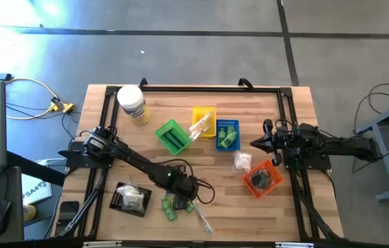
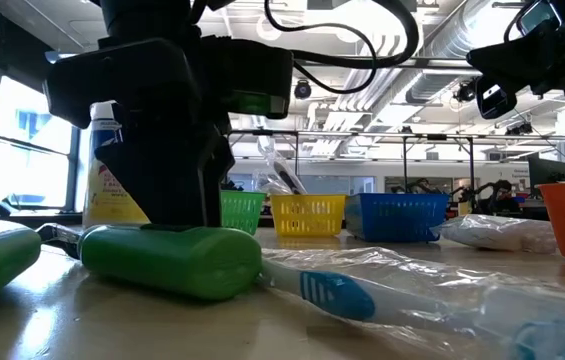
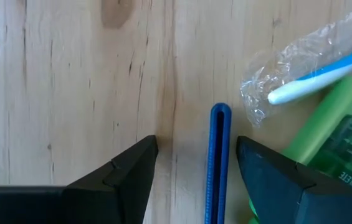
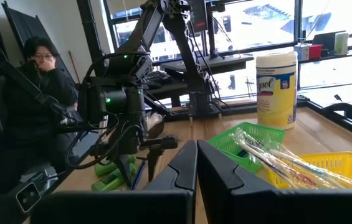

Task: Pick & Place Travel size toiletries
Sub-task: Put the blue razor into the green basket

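A thin blue comb, or so it seemed, lay flat on the table between the wide fingers of the left hand, beside a green bottle and a wrapped toothbrush. Light and stiff, it wanted pinching across its narrow edges. The right hand waited shut near the orange basket.

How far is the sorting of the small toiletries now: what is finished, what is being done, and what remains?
Done: items already lie in the green basket, yellow basket, blue basket and orange basket.
In hand: the left gripper is open, straddling a blue comb on the table; nothing is lifted yet.
Left: green bottles, a wrapped toothbrush and a white packet. The right gripper waits shut.
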### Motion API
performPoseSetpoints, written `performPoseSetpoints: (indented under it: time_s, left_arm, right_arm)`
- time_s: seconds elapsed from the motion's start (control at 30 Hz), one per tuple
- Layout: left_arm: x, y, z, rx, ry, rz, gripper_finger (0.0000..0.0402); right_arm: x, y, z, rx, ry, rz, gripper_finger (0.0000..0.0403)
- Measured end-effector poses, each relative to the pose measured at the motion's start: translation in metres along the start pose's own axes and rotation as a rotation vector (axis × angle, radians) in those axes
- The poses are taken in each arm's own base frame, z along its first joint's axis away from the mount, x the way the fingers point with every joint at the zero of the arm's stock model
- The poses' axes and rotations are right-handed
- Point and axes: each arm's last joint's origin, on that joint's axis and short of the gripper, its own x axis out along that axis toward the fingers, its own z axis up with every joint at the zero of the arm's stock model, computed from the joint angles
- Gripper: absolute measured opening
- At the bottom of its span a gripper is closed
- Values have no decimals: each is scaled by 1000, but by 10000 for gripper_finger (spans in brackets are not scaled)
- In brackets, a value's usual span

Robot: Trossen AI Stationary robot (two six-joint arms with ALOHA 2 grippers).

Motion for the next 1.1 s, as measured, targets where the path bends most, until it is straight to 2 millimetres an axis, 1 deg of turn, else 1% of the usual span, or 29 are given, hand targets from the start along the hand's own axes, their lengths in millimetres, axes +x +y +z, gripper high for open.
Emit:
performPoseSetpoints:
  time_s: [0.1, 0.17, 0.27, 0.43, 0.5, 0.57, 0.67, 0.77, 0.87, 1.0, 1.1]
  left_arm:
    - [0, 0, 0, 23, 2, -3, 204]
    - [0, 0, 0, 34, 5, -2, 182]
    - [0, 1, -1, 50, 7, -2, 136]
    - [1, 0, -1, 101, 14, -19, 43]
    - [1, 0, -1, 118, 15, -18, 18]
    - [0, 0, 0, 127, 7, -12, 16]
    - [-4, 1, 0, 159, -10, 10, 32]
    - [-15, 5, 0, 183, -26, 45, 31]
    - [-35, 7, 5, 200, -81, 35, 17]
    - [-61, 10, 5, 270, -114, 39, 10]
    - [-93, 15, 6, 337, -187, 41, 12]
  right_arm:
    - [0, 0, 0, 0, 0, 0, 4]
    - [0, 0, 0, 0, 0, 0, 4]
    - [0, 0, 0, 0, 0, 0, 4]
    - [0, 0, 0, 0, 0, 0, 4]
    - [0, 0, 0, 0, 0, 0, 4]
    - [0, 0, 0, 0, 0, 0, 4]
    - [0, 0, 0, 0, 0, 0, 4]
    - [0, 0, 0, 1, 3, 0, 4]
    - [0, 0, 0, 1, 3, 0, 4]
    - [0, 0, 0, 1, 5, -1, 4]
    - [0, 0, -1, 2, 7, -1, 4]
